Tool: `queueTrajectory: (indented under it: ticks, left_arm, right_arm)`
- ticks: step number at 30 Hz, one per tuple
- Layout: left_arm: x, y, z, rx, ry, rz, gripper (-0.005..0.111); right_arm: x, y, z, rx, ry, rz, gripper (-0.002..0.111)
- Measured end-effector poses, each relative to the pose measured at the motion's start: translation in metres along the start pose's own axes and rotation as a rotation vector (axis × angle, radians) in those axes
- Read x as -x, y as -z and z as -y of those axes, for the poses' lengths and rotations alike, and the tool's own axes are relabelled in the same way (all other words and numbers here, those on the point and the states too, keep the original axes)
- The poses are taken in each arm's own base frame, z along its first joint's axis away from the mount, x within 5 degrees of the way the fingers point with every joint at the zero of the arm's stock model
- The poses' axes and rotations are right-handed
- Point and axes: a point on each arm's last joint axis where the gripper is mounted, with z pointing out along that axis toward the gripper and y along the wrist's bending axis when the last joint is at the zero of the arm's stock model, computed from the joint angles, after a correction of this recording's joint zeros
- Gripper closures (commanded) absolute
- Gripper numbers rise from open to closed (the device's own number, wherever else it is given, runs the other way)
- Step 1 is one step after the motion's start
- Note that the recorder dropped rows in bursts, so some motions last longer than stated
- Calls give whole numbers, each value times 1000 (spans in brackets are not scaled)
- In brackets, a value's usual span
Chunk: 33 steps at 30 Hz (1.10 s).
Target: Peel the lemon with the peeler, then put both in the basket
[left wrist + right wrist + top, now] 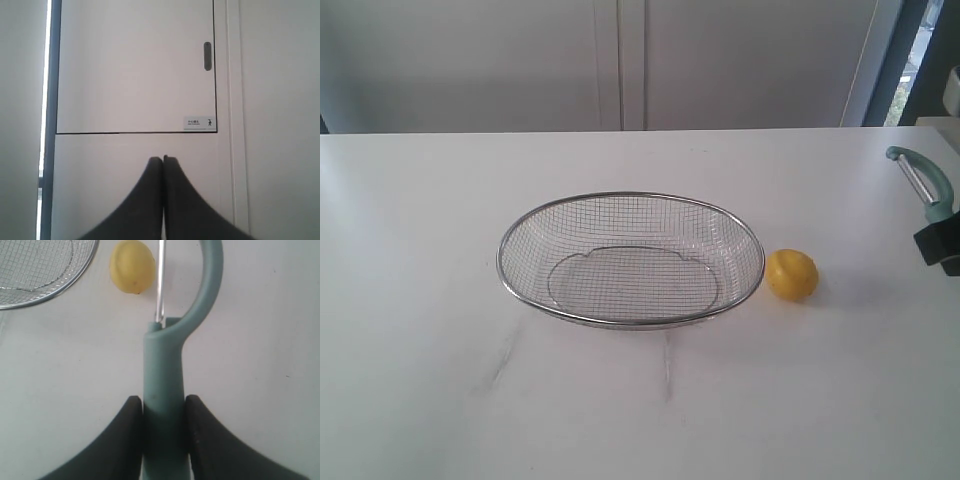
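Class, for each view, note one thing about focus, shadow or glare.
Exterior view: even light, the lemon casts a faint shadow. Left wrist view: the left gripper looks dark and soft-edged. Right wrist view: the peeler is soft up close, the lemon washed out.

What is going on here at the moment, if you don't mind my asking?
The right gripper is shut on the teal handle of the peeler, holding it above the white table, blade end towards the lemon. The lemon sits on the table just beside the basket, not touching it, and its skin looks whole. The basket holds nothing. The left gripper is shut on nothing and faces a wall panel, away from the work.
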Motion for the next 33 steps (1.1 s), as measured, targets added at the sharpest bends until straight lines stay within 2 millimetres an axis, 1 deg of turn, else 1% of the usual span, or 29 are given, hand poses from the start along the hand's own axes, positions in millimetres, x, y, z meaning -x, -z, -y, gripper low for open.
queueTrajectory:
  ticks: [2, 5, 10, 13, 16, 20, 28, 30, 33]
  left_arm:
    - [7, -3, 0, -1, 3, 7, 107]
    - [26, -11, 1, -3, 6, 35, 107]
    - [52, -36, 2, -3, 6, 32, 107]
    - [60, -54, 4, -16, -21, 8, 107]
    - [62, -72, 7, -48, -87, -31, 107]
    - [52, -96, 11, -81, -146, -118, 107]
    - [10, -136, 13, -105, -147, -326, 107]
    - [1, -145, 16, -122, -112, -368, 107]
    - [-16, -155, 29, -191, -93, -429, 107]
  right_arm:
    - [0, 0, 0, 0, -2, 2, 108]
    - [0, 0, 0, 0, -2, 2, 108]
    - [0, 0, 0, 0, -2, 2, 108]
    - [0, 0, 0, 0, -2, 2, 108]
    - [0, 0, 0, 0, -2, 2, 108]
    - [0, 0, 0, 0, -2, 2, 108]
    - [0, 0, 0, 0, -2, 2, 108]
    - [0, 0, 0, 0, -2, 2, 108]
    - [1, 0, 0, -1, -2, 6, 108]
